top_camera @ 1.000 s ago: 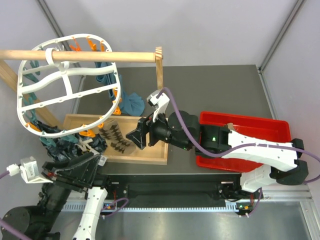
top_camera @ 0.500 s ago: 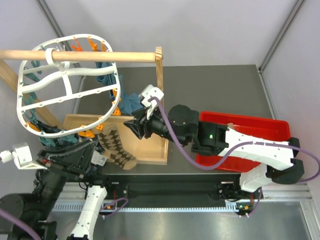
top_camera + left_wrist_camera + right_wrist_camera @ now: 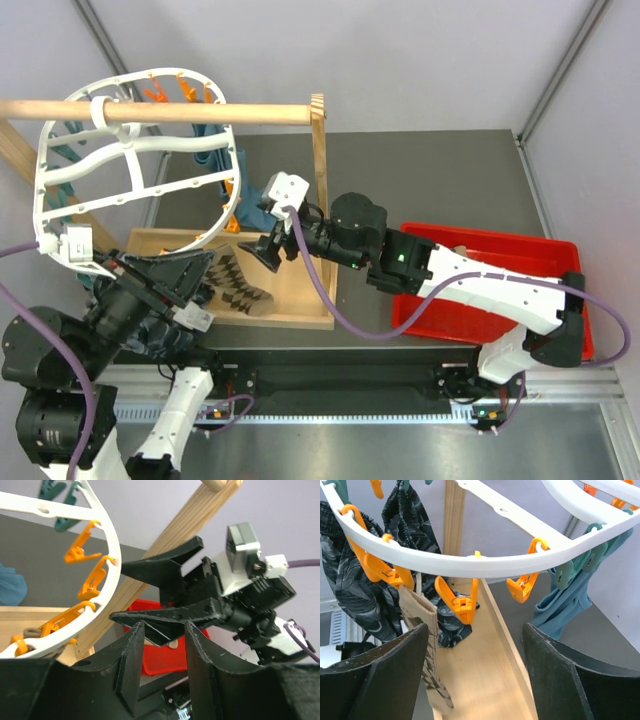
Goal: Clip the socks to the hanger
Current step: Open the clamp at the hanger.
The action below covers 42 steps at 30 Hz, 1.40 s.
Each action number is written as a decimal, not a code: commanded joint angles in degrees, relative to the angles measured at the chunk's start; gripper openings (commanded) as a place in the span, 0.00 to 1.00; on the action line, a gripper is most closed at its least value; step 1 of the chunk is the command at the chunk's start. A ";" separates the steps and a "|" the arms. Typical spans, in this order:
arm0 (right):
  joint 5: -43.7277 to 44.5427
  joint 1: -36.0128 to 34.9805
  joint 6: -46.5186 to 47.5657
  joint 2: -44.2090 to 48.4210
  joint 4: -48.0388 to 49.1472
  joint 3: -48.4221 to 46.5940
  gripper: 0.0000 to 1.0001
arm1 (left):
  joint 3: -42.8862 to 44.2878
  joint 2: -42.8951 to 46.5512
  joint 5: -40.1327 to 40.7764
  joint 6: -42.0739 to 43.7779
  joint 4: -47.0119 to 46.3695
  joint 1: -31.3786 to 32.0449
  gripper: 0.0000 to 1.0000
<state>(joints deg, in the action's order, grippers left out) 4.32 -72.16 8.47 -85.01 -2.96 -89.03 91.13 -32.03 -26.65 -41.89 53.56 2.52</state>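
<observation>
The white oval hanger (image 3: 39, 170) hangs from the wooden rod, with orange pegs (image 3: 460, 602) along its lower rim (image 3: 470, 565). One argyle sock (image 3: 238, 283) dangles cuff-up below an orange peg in the right wrist view (image 3: 420, 617), over the wooden tray. Whether the peg grips it I cannot tell. My left gripper (image 3: 200, 270) is open and empty just left of the sock, under the hanger's rim (image 3: 107, 535); its fingertips (image 3: 162, 630) point at the right gripper. My right gripper (image 3: 268, 252) is wide open (image 3: 475, 630), facing the pegs and the sock.
The wooden tray (image 3: 300, 300) lies beneath the hanger. Dark patterned cloth (image 3: 350, 595) and teal cloth (image 3: 560, 610) hang from other pegs. A wooden post (image 3: 320, 140) carries the rod (image 3: 200, 113). A red bin (image 3: 480, 250) sits to the right under the right arm.
Both grippers have risen toward the hanger's lower rim: the left up from the tray's near edge, the right up and leftward. The sock swung out and back a little.
</observation>
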 commanded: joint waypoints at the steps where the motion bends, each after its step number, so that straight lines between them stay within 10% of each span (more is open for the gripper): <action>1: -9.65 3.07 1.12 1.69 7.78 2.80 0.74 | 1.77 -2.85 -5.59 0.14 -3.29 0.11 0.43; 14: -14.86 4.57 1.99 -0.85 13.86 5.19 0.64 | 4.41 -10.07 -16.50 0.76 0.67 0.11 0.41; 25: -15.30 4.92 1.11 -3.49 15.88 3.87 0.57 | -10.79 1.17 -9.30 -14.79 -16.98 0.11 0.40; 42: -15.48 4.92 -3.10 -5.51 19.40 2.37 0.49 | -15.10 8.11 -0.33 -18.84 -17.61 0.03 0.40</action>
<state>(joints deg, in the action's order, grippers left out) -10.44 -67.64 6.90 -90.28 11.88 -83.40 77.71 -26.37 -30.24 -57.67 40.16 2.55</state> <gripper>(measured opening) 0.496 0.398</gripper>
